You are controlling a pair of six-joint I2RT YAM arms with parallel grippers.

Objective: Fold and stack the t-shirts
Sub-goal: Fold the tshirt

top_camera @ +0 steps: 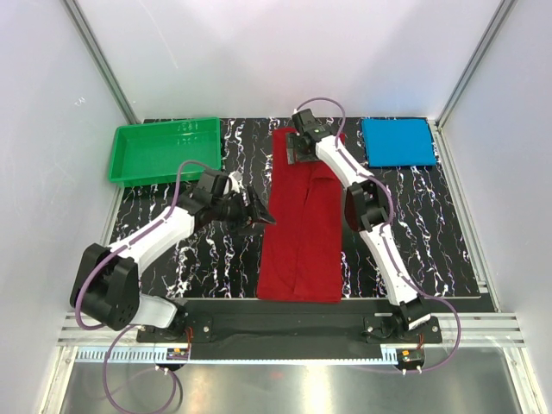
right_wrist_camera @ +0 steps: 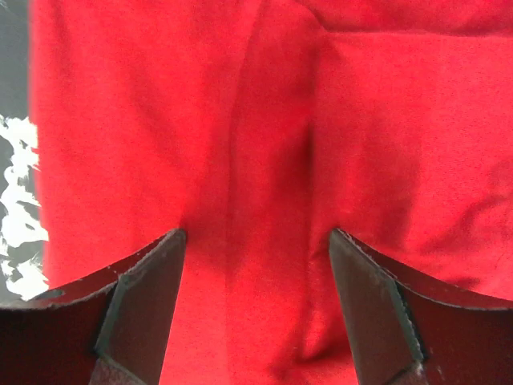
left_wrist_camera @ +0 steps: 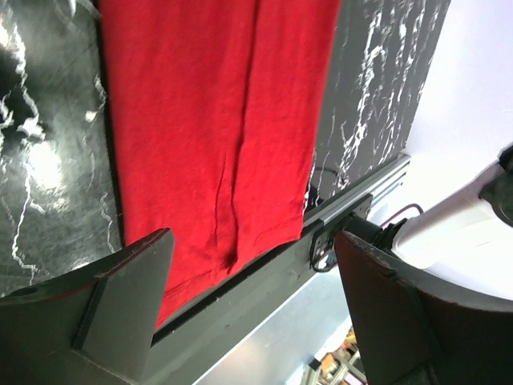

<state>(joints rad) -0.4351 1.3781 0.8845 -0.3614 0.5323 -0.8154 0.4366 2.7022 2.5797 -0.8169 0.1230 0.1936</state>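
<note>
We find the left fingers (top_camera: 257, 212) released, holding nothing, just left of the red t-shirt (top_camera: 302, 233), which lies folded lengthwise mid-bench (top_camera: 431, 224). The right fingers (top_camera: 304, 152) are spread over its far end. The blue t-shirt (top_camera: 398, 142) lies folded at far right.

Top view bright and even, diffuse light off white walls (top_camera: 285, 52), shadows on the worktop (top_camera: 431, 224) soft. Left wrist view: white glare patch on the glossy worktop, wall blown out. Right wrist view: red t-shirt (right_wrist_camera: 264, 120) oversaturated, soft-focus, dark shadow along its crease.
</note>
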